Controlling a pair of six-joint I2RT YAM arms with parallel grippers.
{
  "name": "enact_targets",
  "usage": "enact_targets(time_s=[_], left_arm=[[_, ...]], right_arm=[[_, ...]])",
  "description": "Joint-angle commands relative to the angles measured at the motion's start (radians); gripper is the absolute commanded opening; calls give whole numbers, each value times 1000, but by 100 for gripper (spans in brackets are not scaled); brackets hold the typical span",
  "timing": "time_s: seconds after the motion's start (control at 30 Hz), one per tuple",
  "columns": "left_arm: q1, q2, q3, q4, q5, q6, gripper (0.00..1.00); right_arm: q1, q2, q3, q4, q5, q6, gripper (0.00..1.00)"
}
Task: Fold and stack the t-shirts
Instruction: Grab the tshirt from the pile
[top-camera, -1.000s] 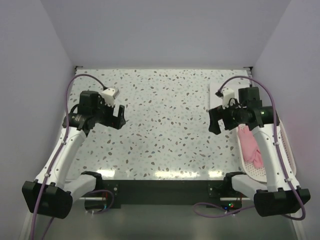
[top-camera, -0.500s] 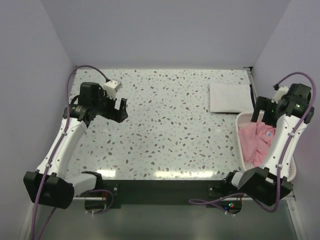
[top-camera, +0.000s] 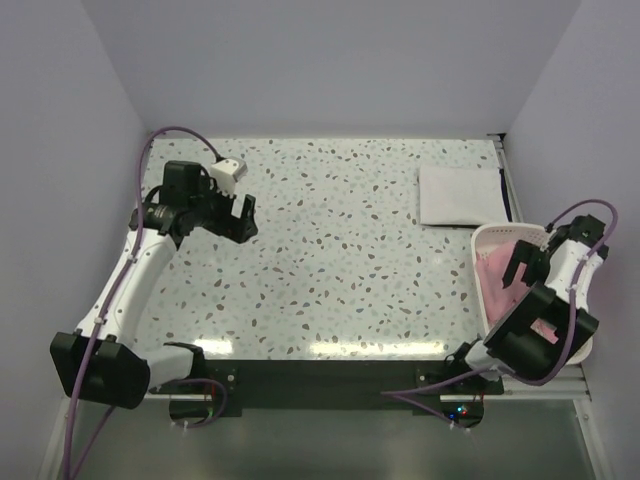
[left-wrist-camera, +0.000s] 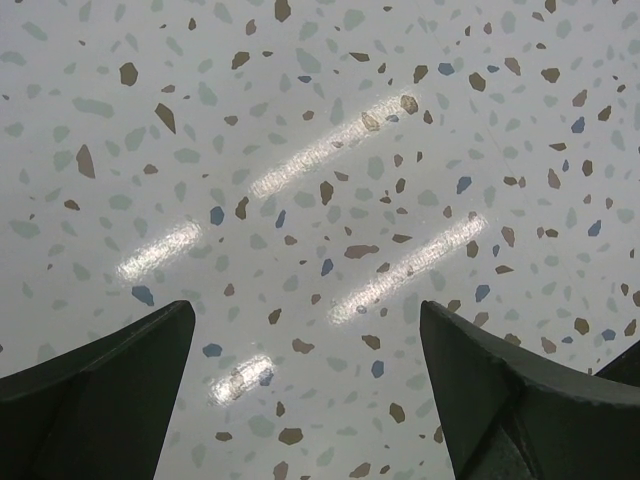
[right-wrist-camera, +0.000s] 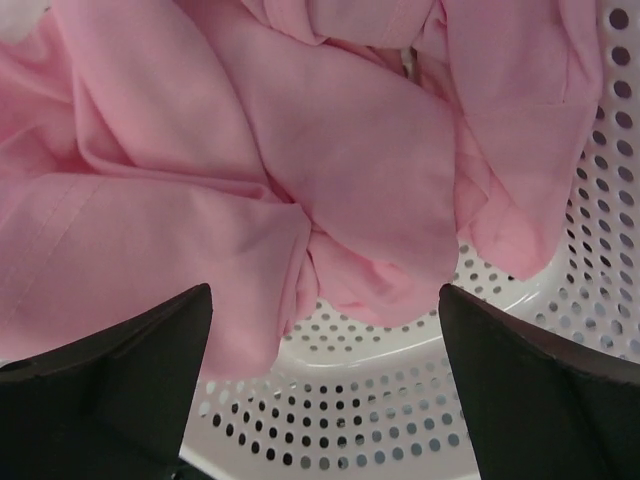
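Inside basket rim (right-wrist-camera: 350, 405), right claw (right-wrist-camera: 325, 293) apart over pink tee (right-wrist-camera: 200, 120); left claw (left-wrist-camera: 305, 310) apart over speckled tabletop (left-wrist-camera: 300, 100).

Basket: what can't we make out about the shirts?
Top view: the right arm covers most of the pink t-shirt and much of the basket.
Right wrist view: frame edges crop the shirt; whether more lies underneath is hidden.
White t-shirt: too small to count folds.

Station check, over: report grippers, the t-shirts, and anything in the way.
Left gripper open over table. Right gripper open above pink t-shirt, crumpled in basket. White t-shirt folded, beyond basket. Nothing blocking.
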Motion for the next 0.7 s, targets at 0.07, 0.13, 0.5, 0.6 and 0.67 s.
enact_targets(time_s=[0.07, 0.13, 0.5, 0.6, 0.67], left_arm=[[3, 23, 51, -7, -4, 35, 100], [3, 28, 54, -7, -4, 36, 100], [3, 42, 37, 22, 2, 31, 100], [3, 37, 43, 24, 7, 33, 100], [3, 33, 46, 25, 13, 31, 100]], right_arm=[[-5, 90, -57, 237, 51, -16, 99], [-6, 150, -40, 246, 1, -17, 97], [-8, 368, 72, 56, -65, -122, 70], [-8, 322, 146, -65, -154, -175, 18], [-8, 251, 225, -175, -225, -221, 0]])
